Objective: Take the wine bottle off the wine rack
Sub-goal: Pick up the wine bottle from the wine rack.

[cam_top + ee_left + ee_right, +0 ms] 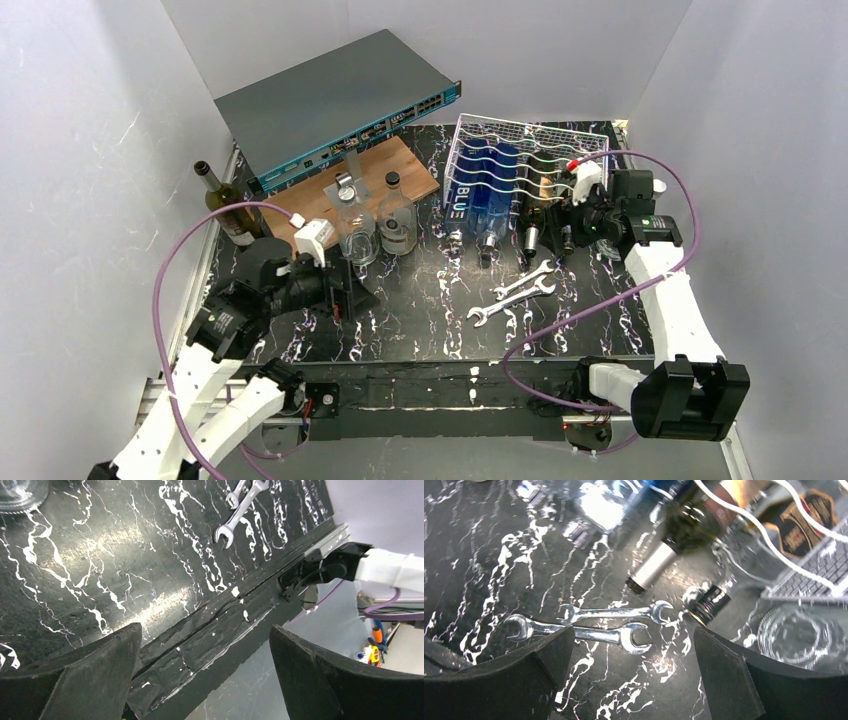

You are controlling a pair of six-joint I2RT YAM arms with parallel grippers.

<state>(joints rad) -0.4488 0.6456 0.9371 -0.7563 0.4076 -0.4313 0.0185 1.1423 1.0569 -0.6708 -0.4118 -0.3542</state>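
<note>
Because two dark bottles lay side by side in the wine rack [520, 150], with their necks poking out of its near edge, the right gripper [631, 645] could grab the wrong one or bump both. It hung wide open, holding nothing, just in front of the rack. The wine bottle [659, 562] looked smooth and round, so it might slip and roll onto the wrenches [589, 625] near the rack's front. A clear glass [799, 635] just beside the rack could tip. The left gripper [205, 632] was wide open too, well away from the rack. The bottle bodies were blurry under the wires, and their labels were hard to read.
</note>
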